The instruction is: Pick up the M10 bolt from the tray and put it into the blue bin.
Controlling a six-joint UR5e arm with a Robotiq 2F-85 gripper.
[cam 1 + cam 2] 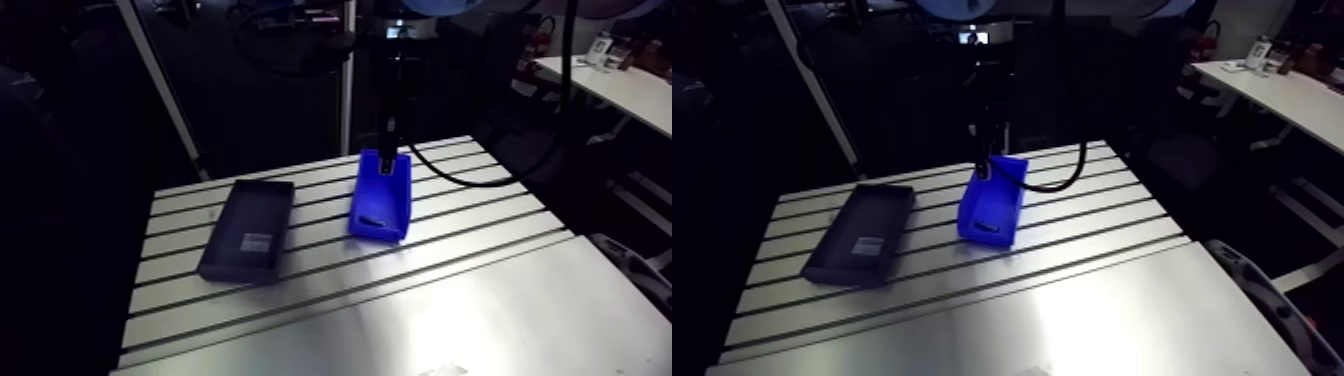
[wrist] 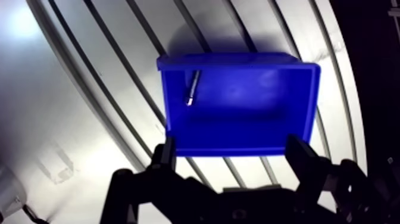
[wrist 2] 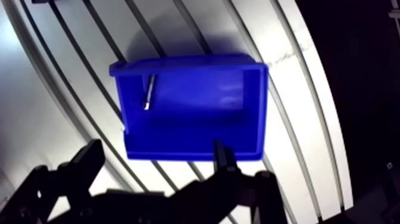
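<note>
Hovering over blue bin (image 2: 250, 101): gripper (image 2: 231, 146), fingers (image 2: 165, 157) spread, holding nothing.
M10 bolt (image 2: 191, 89) lies inside the bin against one wall, at 6 o'clock from the gripper; dark tray (image 1: 247, 228) sits at 9 o'clock of the bin. Delivery appears done; only withdrawal remains.

The arm's wrist (image 1: 990, 90) reads as a slim, dark column, nearly black in this dim light, and a rounded light-blue joint cap (image 1: 953, 8) sits above it. Just under that cap, a small pale rectangle (image 1: 972, 37) shows bright on the dark housing. Seen up close, the gripper (image 2: 232, 156) is matte black all over, built from angular, jointed links that broaden into a chunky base. Its two fingers (image 2: 163, 156) are narrow, flat-sided bars with squared tips.
</note>
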